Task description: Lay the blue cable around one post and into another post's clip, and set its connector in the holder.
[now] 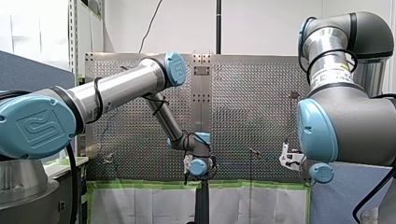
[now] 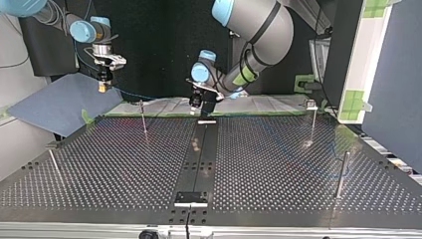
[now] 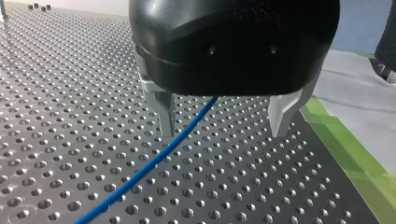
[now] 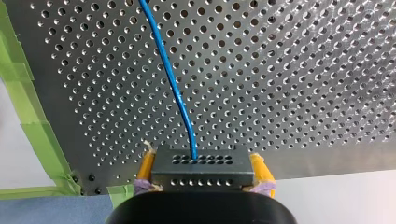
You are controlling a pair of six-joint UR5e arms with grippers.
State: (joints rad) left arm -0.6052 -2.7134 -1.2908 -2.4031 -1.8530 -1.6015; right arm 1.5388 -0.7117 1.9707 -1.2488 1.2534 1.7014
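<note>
My right gripper (image 4: 201, 161) has its yellow pads shut on a dark multi-hole connector (image 4: 201, 171). The blue cable (image 4: 170, 79) leaves the connector and runs off over the perforated table. In the top view that right gripper (image 2: 103, 85) hangs above the blue mat, off the table's far left corner. My left gripper (image 3: 222, 133) stands open low over the table. The blue cable (image 3: 140, 172) passes between its metal fingers (image 3: 166, 116), close to one and not clamped. In the top view my left gripper (image 2: 196, 103) is at the table's far edge, near the middle.
Thin posts stand on the table: one at the far left (image 2: 144, 118), a clip-topped one at the far right (image 2: 312, 119), one at the near right (image 2: 341, 174) and one at the near left (image 2: 54, 164). A black block fixture (image 2: 190, 198) sits at the near middle edge. Green tape (image 3: 355, 149) lines the table's far edge.
</note>
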